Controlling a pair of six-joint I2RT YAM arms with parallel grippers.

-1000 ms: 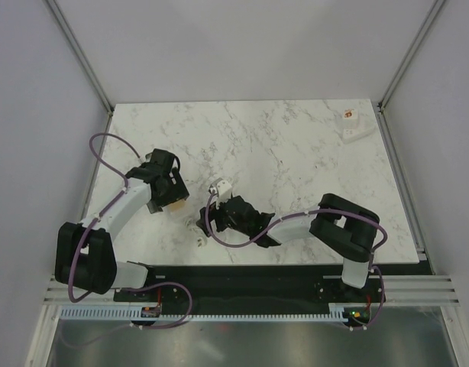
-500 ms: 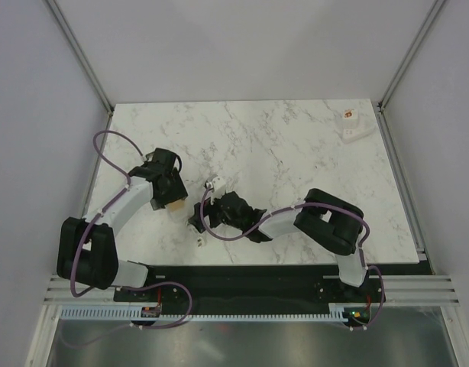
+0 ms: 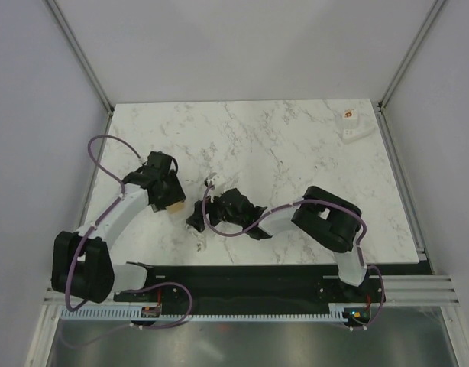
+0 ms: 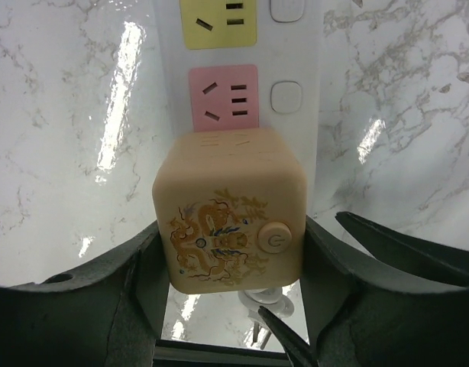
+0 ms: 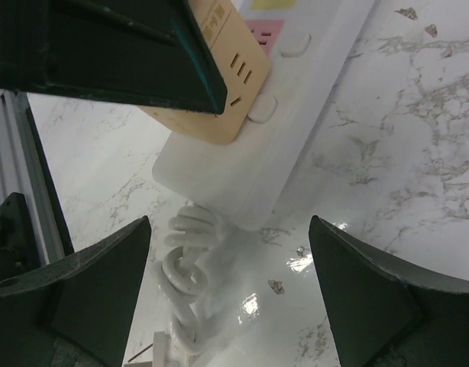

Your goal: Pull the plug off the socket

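A tan cube plug [image 4: 228, 206] with a dragon print and a round button sits in the white socket strip [image 4: 295, 46], just below its pink outlet. My left gripper [image 4: 233, 256] is shut on the plug, one dark finger pressed against each side. In the top view the left gripper [image 3: 172, 200] is at the table's near left, with the plug [image 3: 174, 206] showing as a tan patch under it. My right gripper [image 5: 231, 283] stands open above the strip's [image 5: 250, 168] cord end, with nothing between its fingers. In the right wrist view the plug [image 5: 227, 92] is half hidden by a left finger [image 5: 105, 53].
A coiled white cord [image 5: 185, 267] lies at the strip's near end, between the open right fingers. The right gripper [image 3: 201, 222] is close beside the left one. A small white and orange block [image 3: 349, 122] sits at the table's back right corner.
The left jaws have closed onto the plug's sides. The right arm has moved left, bringing its gripper over the strip's cord end, and its fingers have spread slightly wider.
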